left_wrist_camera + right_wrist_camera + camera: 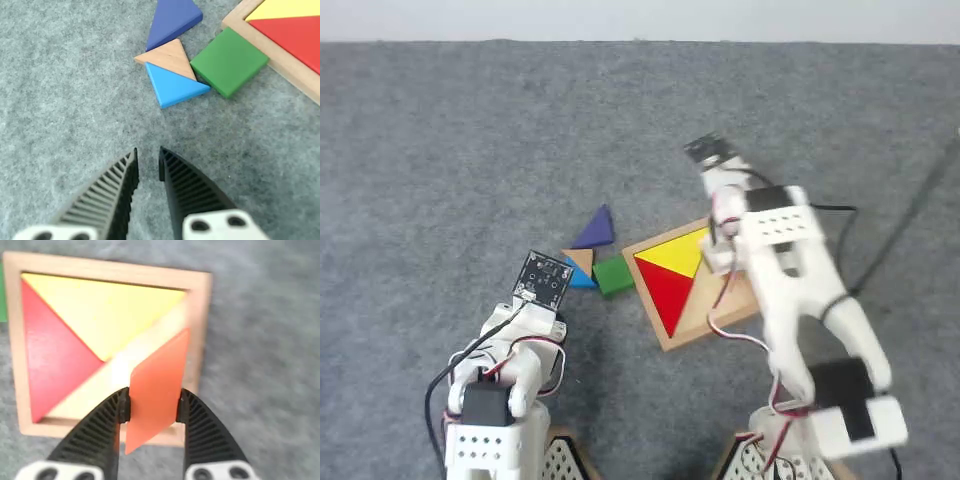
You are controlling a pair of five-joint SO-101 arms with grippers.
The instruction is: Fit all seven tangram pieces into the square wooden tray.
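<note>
My right claw [150,402] is clamped on the orange piece [156,385], one finger on each of two opposite side edges, so the piece lies about flat between them and not on edge. It hangs over the wooden tray [110,267], above the tray's bare half and close to the rim on that side.

What matters for the coming move is how the piece lies against that gap. Its long axis runs from my fingers out toward the tray's rim, slanted against the tray's sides and roughly along the free edge of the yellow triangle [105,310]. The open floor sits straight beneath it. I judge that I have to lower the piece and square its slanted ends to the neighbours before letting go.

The orange piece looks like a thin, smooth slab with slanted ends, probably the parallelogram. The yellow triangle and the red triangle [50,360] already lie flat in the tray, meeting along one seam and filling its other half.

My left claw [148,162] is open only a slit and holds nothing. It hangs over the grey felt outside the tray, well apart from the tray's bare half, so my right claw is by far the nearer one. Between my left claw and the tray lie the green square [229,61], touching the tray's rim, and the blue triangle [175,86].
</note>
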